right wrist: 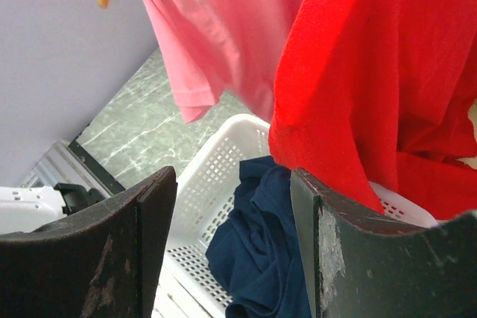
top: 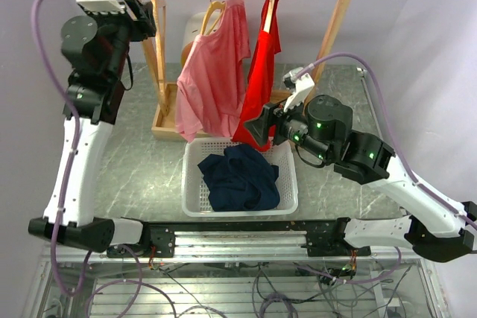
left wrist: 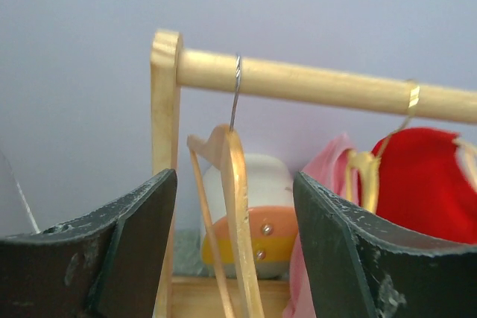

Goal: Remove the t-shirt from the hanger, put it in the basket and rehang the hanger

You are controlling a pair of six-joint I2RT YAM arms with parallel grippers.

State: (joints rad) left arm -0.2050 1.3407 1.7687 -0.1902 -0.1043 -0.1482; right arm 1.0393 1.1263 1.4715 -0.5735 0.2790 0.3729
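Red tee (top: pixel 262 65) hangs just beside R gripper (top: pixel 253 128).

I can't see the hem of the red t-shirt (top: pixel 262 72) where the right pincer (top: pixel 257 128) blocks it in the overhead view, and the arms of the bare hanger (left wrist: pixel 237 176) run off the left wrist view's bottom edge.

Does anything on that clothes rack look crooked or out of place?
Yes. The pink shirt hangs lopsided: one end of its hanger pokes out bare, so the cloth droops to one side. The red shirt beside it hangs bunched and narrow. The leftmost hanger carries nothing.
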